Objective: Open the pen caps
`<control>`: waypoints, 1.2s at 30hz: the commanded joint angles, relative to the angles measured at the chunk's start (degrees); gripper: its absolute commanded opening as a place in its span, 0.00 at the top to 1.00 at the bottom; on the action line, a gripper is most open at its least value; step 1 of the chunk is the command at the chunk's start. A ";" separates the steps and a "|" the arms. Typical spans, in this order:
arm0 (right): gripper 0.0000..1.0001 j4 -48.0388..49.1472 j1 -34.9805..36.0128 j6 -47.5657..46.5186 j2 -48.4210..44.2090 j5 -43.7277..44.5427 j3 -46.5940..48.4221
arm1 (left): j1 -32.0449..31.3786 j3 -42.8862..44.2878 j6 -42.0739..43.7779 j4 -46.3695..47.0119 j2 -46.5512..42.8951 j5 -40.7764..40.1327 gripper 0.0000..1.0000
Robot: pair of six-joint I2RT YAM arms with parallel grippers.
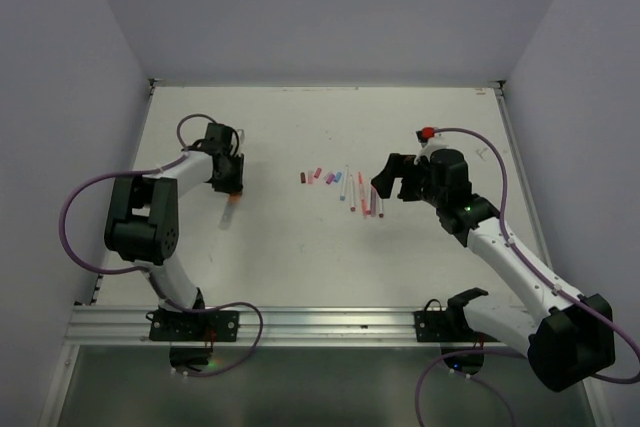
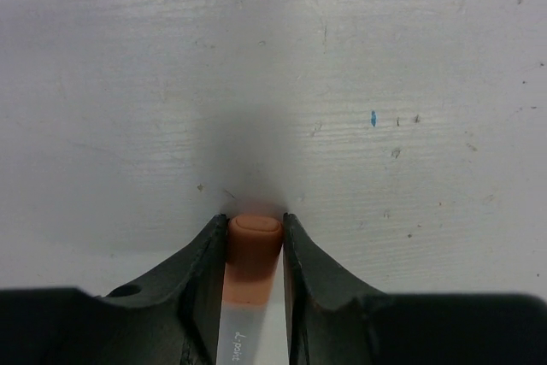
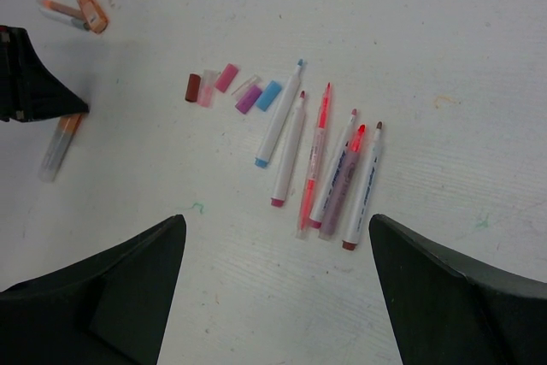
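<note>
My left gripper (image 2: 255,224) is shut on the orange end of a pale-barrelled orange marker (image 2: 253,267), low over the table. It shows from above (image 1: 229,183) with the marker's barrel (image 1: 228,213) sticking out toward the near edge. Several thin uncapped pens (image 3: 316,160) lie side by side mid-table. Loose pen caps sit in a row beside them: dark red (image 3: 193,87), pink (image 3: 226,77), purple (image 3: 249,98) and blue (image 3: 269,95). My right gripper (image 3: 275,224) is open and empty, hovering just right of the pens (image 1: 358,195).
A second orange marker (image 3: 61,9) with a loose orange cap (image 3: 91,9) lies beyond the left gripper's fingers (image 3: 34,83). The white table (image 1: 300,257) ends in walls at the back and sides and a metal rail (image 1: 300,322) at the near edge.
</note>
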 commanded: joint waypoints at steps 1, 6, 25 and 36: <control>0.08 3.50 -0.05 -0.11 -0.86 -3.31 -0.03 | -0.49 -1.41 -5.96 -3.97 0.55 5.60 0.97; 0.10 7.01 0.91 2.78 0.46 -8.24 -0.56 | -0.93 -2.02 -15.62 0.86 -2.61 10.19 1.00; 0.20 27.13 22.70 11.84 23.65 -3.85 6.11 | -11.74 -6.67 -44.01 12.29 -18.34 1.32 1.00; 0.25 31.28 26.14 10.88 34.46 -2.35 12.44 | -13.50 -9.93 -48.60 16.25 -24.76 -0.19 1.00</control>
